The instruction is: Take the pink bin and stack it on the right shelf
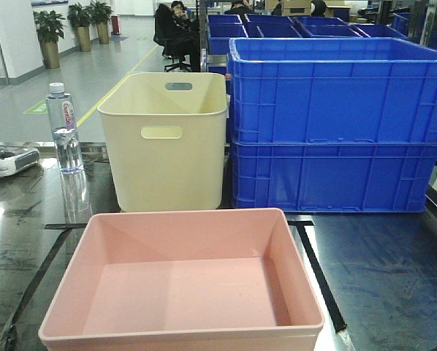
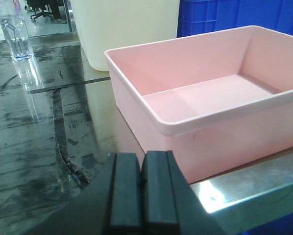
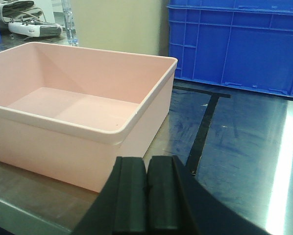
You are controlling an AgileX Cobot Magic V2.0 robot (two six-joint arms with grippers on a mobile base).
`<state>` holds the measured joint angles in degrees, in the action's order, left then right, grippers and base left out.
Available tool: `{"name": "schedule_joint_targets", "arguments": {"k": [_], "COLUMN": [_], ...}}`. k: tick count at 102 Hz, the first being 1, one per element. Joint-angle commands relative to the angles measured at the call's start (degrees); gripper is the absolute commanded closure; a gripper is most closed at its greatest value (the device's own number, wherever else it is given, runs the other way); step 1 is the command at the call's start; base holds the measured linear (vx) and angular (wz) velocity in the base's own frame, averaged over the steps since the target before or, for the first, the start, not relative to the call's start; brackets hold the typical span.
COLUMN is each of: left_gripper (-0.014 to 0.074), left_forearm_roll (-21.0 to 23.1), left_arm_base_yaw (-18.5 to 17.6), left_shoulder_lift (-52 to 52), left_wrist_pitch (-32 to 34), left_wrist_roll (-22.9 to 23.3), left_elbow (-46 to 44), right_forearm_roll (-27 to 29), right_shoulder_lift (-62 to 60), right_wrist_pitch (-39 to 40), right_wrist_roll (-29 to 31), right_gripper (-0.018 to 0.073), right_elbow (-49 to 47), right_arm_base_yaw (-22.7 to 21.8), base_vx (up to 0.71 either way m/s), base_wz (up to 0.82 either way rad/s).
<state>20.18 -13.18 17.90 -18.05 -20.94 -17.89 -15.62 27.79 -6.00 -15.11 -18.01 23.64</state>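
Ahead of each tool, left (image 2: 142, 188) and right (image 3: 147, 193) alike pressed together and empty, sits the pink bin (image 1: 185, 281) on the taped shelf (image 1: 379, 278). Nothing is grasped yet; next, both must spread and straddle opposite rims.

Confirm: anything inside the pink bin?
No. The front view shows the pink bin with a bare floor and nothing in it.

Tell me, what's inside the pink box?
Nothing: the wide, shallow pale-pink plastic bin shows only its bare smooth floor. The nearest inside wall is hidden below the rim in the front view.
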Motion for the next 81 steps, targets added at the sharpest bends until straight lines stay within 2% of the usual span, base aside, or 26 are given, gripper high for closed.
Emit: {"name": "schedule_joint_targets", "arguments": {"k": [1, 36, 40, 46, 65, 76, 81], "left_gripper": [0.0604, 0.0604, 0.0604, 0.0604, 0.0604, 0.0604, 0.0604], "left_forearm_roll": [1.1, 0.8, -0.1, -3.8, -11.3, -14.0, -14.1], "left_arm_base_yaw": [-0.1, -0.1, -0.1, 0.5, 6.2, 8.9, 9.4], "left_shoulder_lift": [0.5, 0.5, 0.3, -1.1, -12.6, -20.0, -19.6], "left_wrist_pitch": [4.8, 4.8, 5.2, 5.6, 14.1, 15.6, 16.3], "left_wrist_roll": [0.1, 0.1, -0.1, 0.5, 10.7, 13.2, 13.7], "left_elbow": [-1.6, -1.2, -0.6, 1.1, 13.3, 19.5, 20.7], "right_forearm_roll": [-0.8, -0.8, -0.8, -0.8, -0.8, -0.8, -0.8], "right_shoulder_lift": [0.1, 0.1, 0.1, 0.1, 0.1, 0.1, 0.2], "right_wrist_pitch": [5.0, 5.0, 5.0, 5.0, 5.0, 5.0, 5.0], "right_wrist_roll": [0.6, 0.6, 0.6, 0.6, 0.6, 0.6, 0.6], "right_gripper": [0.0571, 0.0571, 0.0571, 0.0571, 0.0571, 0.0571, 0.0571], "right_elbow": [-1.7, -1.7, -1.7, -1.7, -1.7, -1.7, -1.7], "right_arm_base_yaw": [-0.4, -0.4, -0.4, -0.4, -0.4, -0.4, -0.4], "base_vx": [0.0, 0.0, 0.0, 0.0, 0.0, 0.0, 0.0], "base_wz": [0.0, 0.0, 0.0, 0.0, 0.0, 0.0, 0.0]}}
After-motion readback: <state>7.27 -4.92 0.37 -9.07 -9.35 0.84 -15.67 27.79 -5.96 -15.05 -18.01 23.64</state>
